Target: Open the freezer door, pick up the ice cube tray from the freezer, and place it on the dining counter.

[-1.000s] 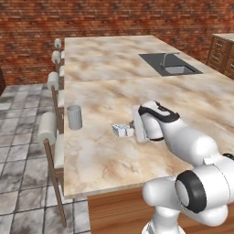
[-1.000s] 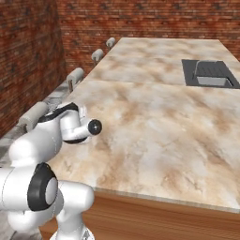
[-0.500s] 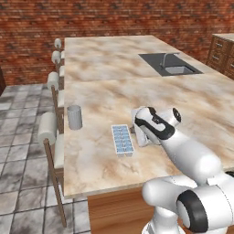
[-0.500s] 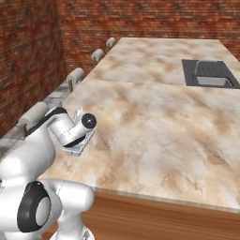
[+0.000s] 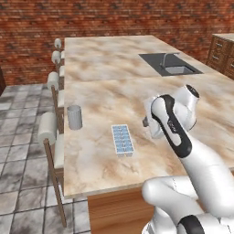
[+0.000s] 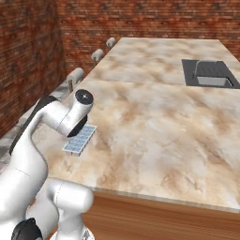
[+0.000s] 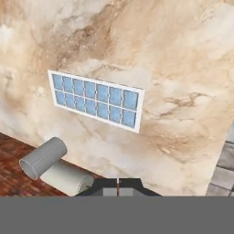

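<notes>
On the counter [image 5: 105,96] lay the ice tray [image 5: 122,140], flat, near the front edge. It was white, with two rows of pale blue cubes. Nothing touched it. From the hand camera the ice tray [image 7: 96,100] sat in the middle of the beige stone, well clear of the fingers.

Left of the tray stood a grey cup [image 5: 74,117], upright, close to the counter's left edge and apart from the tray. From the hand camera the cup [image 7: 43,157] showed below the tray, looking tipped because the camera was turned.

Just right of the tray, the robot's white arm bent over the counter. From the right side, the ice tray [image 6: 80,139] lay partly behind the arm's round joint.

The fingers [image 7: 118,181] showed as a dark bit at the bottom of the hand camera. I could not tell if they were open or closed.

Far back on the right, a grey sink [image 5: 170,63] was set into the counter. Stools [image 5: 54,137] with round backs stood along the left side.
</notes>
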You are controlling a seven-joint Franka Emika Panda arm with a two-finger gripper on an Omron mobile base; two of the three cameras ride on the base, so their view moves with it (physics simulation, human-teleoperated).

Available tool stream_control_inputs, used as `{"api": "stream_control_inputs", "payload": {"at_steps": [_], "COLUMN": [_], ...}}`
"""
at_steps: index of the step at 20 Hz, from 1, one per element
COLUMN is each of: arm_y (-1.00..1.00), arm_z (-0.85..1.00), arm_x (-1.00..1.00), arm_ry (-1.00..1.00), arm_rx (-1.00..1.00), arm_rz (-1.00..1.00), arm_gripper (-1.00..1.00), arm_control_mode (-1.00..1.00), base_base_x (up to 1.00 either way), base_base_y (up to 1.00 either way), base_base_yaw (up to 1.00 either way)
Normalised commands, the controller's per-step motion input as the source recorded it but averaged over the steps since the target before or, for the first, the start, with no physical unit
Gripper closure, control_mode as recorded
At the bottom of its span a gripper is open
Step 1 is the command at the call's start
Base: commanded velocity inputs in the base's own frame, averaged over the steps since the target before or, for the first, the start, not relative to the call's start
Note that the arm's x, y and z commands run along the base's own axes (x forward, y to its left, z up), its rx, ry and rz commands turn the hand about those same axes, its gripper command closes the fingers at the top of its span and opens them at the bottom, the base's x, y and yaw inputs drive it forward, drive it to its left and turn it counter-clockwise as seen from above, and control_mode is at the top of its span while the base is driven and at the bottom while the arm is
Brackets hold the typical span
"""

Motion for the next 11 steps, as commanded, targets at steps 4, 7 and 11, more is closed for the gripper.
{"api": "stream_control_inputs", "payload": {"at_steps": [4,7,11], "arm_y": [-0.38,-0.36,-0.30], "arm_z": [0.73,0.69,0.66], "arm_x": [-1.00,-1.00,-1.00], "arm_ry": [0.13,0.06,0.05], "arm_rx": [0.00,0.00,0.00], "arm_rz": [-0.09,-0.11,-0.12], "arm_gripper": [-1.00,-1.00,-1.00], "arm_control_mode": [-1.00,-1.00,-1.00], "base_base_x": [0.00,0.00,0.00], "base_base_y": [0.00,0.00,0.00], "base_base_yaw": [0.00,0.00,0.00]}}
